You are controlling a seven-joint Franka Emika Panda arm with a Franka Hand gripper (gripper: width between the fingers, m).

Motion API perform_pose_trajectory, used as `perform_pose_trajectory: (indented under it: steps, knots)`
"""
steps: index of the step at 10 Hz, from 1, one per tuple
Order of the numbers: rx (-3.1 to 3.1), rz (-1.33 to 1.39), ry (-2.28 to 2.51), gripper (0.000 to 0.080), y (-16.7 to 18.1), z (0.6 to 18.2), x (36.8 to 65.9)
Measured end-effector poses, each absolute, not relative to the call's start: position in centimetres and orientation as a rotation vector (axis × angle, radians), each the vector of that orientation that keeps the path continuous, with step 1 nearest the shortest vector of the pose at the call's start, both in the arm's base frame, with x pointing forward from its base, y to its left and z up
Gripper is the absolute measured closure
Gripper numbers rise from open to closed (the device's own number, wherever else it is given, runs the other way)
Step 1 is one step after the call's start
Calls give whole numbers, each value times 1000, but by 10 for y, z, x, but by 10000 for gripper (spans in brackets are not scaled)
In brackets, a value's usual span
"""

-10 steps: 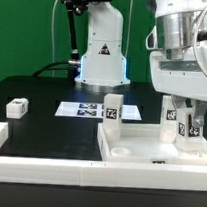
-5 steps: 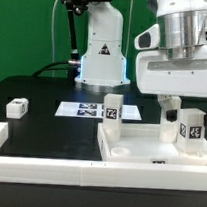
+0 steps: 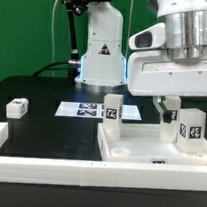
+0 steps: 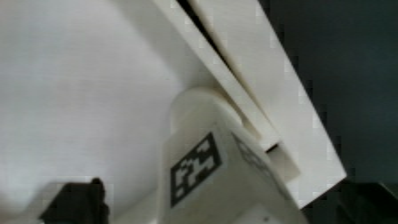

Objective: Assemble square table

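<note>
Claw point(image 3: 172, 106) hangs spread and empty over the square table's white top plate point(image 3: 138, 152), toward the exterior view's right, pinching nothing. It sits just above and beside the right leg point(image 3: 193, 126). In the wrist view one dark fingertip point(image 4: 71, 202) stands well clear of that tagged leg, and nothing lies against it. The other fingertip is at that picture's bottom right corner.

The top plate lies rim-up on the black tabletop point(image 3: 50, 128), on the exterior view's right, just behind the long white border rail point(image 3: 47, 170). Two legs stand upright in it: the right leg at the plate's right side, and the left leg point(image 3: 112, 107) at its far corner on the exterior view's left. Something tagged directly under the claw may be a third leg, but too much of it is covered to say. A loose leg block point(image 3: 17, 108) lies on the tabletop well apart, on the exterior view's left. The marker board point(image 3: 91, 110) lies between it and the plate.

By my reading the job is about halfway or a little past. Legs are seated, though whether they are screwed tight cannot be seen. What seems left is to fetch the loose leg block, mount it in an open corner, and fit any leg that is missing.
</note>
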State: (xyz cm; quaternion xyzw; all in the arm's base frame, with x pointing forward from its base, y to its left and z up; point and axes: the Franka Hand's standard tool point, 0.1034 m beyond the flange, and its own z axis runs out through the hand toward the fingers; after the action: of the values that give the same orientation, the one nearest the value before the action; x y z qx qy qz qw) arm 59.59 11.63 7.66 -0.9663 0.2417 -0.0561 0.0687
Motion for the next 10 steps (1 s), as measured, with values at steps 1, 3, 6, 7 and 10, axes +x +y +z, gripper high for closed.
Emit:
perform_pose_trajectory:
  steps: [1,3,6,7,10]
  knots:
    - [-2968,-188,547,150,116,78,598]
    - [-3022,-197,325,150,118,80,600]
    - [-3060,-213,10,150,114,79,601]
    - [-3065,-217,-85,150,113,79,602]
    - [-3065,-218,-129,424,113,79,602]
